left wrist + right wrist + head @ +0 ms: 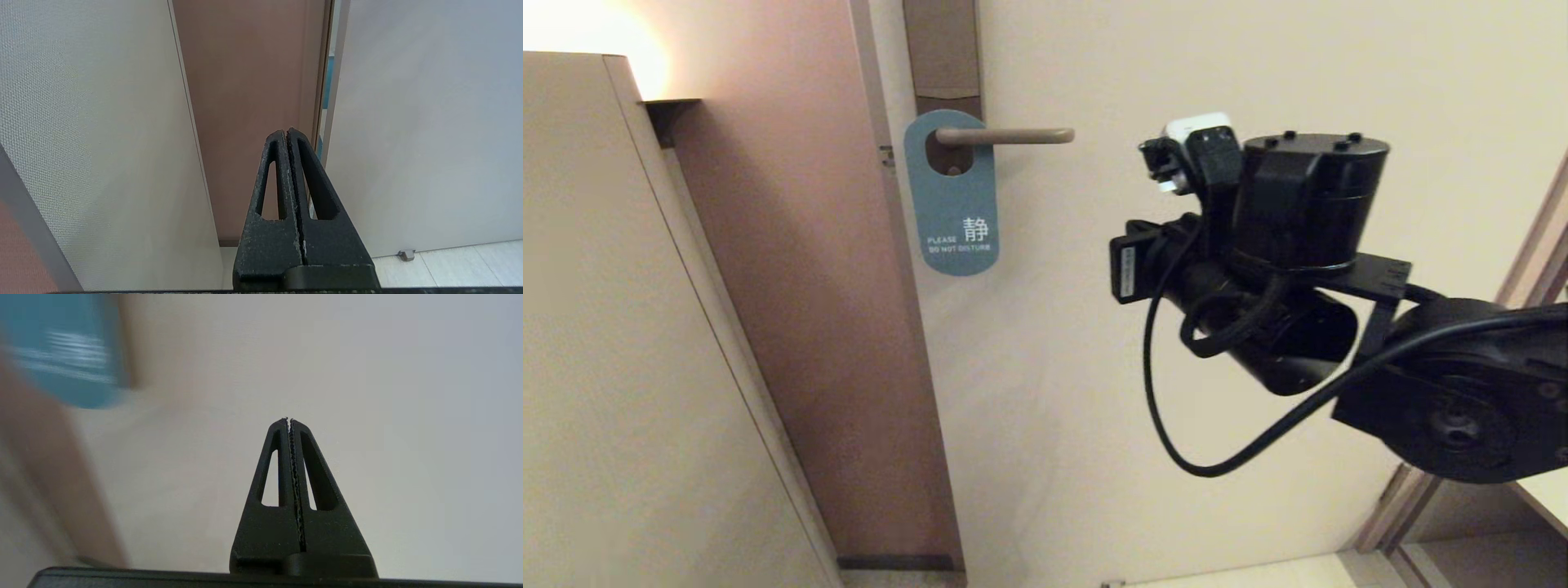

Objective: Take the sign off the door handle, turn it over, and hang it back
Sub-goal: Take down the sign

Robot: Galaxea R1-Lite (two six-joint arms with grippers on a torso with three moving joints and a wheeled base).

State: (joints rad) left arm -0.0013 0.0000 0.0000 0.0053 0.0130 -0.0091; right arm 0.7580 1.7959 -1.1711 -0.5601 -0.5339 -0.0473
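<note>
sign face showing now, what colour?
Blue with white text, on the sign; clearest in the head view.

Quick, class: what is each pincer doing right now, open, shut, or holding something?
Left pincer: shut, holding nothing, parked low near the door frame.
Right pincer: shut, holding nothing, raised before the door, apart from the sign.

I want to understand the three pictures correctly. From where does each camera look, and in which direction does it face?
Head view: from the robot's head, facing the door; the sign hangs on the door handle; the right arm shows.
Left wrist view: behind the shut left gripper, facing the door frame and the floor.
Right wrist view: behind the shut right gripper, facing the door.
Shared: the head and right wrist views both show the blue sign.
</note>
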